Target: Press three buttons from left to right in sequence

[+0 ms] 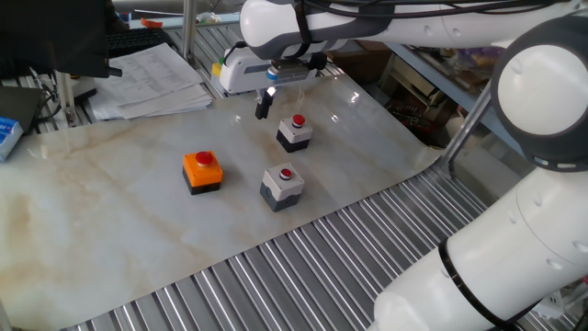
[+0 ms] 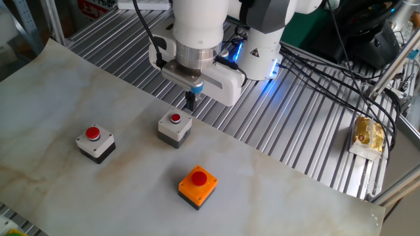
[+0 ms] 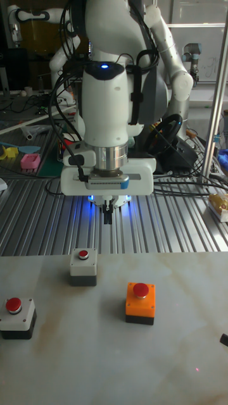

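Observation:
Three button boxes with red buttons sit on the marble sheet (image 1: 110, 211). In one fixed view the orange box (image 1: 202, 172) is on the left, the grey box (image 1: 282, 185) is in front and the white-topped box (image 1: 294, 133) stands behind it. The tall fixed view shows the white-topped box (image 3: 17, 316), the grey box (image 3: 83, 266) and the orange box (image 3: 140, 302) from left to right. My gripper (image 2: 190, 102) hangs in the air beyond the grey box (image 2: 174, 127), touching nothing. Its dark fingertips (image 3: 108, 217) are pressed together, shut and empty.
Ribbed metal table (image 2: 289, 131) surrounds the marble sheet. A stack of papers (image 1: 152, 78) and a blue box (image 1: 7, 136) lie at one side. Cables (image 2: 328, 72) and a yellow packet (image 2: 367, 134) lie by the arm's base (image 2: 262, 46).

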You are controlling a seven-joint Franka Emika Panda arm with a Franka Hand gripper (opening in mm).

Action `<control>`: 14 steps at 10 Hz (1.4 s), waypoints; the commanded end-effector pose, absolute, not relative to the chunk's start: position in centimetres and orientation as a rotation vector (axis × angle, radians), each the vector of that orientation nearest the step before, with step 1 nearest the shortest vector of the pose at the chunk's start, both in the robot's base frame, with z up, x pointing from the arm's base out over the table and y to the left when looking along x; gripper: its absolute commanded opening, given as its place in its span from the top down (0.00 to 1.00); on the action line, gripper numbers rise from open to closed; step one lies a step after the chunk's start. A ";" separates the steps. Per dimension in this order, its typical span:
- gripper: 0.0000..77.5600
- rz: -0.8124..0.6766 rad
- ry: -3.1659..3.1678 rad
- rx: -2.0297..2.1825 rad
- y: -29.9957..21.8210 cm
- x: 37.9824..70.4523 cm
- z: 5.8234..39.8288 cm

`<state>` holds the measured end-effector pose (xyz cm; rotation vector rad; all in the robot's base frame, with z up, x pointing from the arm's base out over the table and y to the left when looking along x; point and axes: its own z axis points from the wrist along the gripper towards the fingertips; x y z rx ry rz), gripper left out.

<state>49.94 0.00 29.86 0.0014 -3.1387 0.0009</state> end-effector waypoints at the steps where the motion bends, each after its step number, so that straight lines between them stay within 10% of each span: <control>1: 1.00 -0.045 -3.148 0.004 0.0 49.9 29.9; 14: 1.00 -0.030 -3.149 0.025 0.0 50.3 29.7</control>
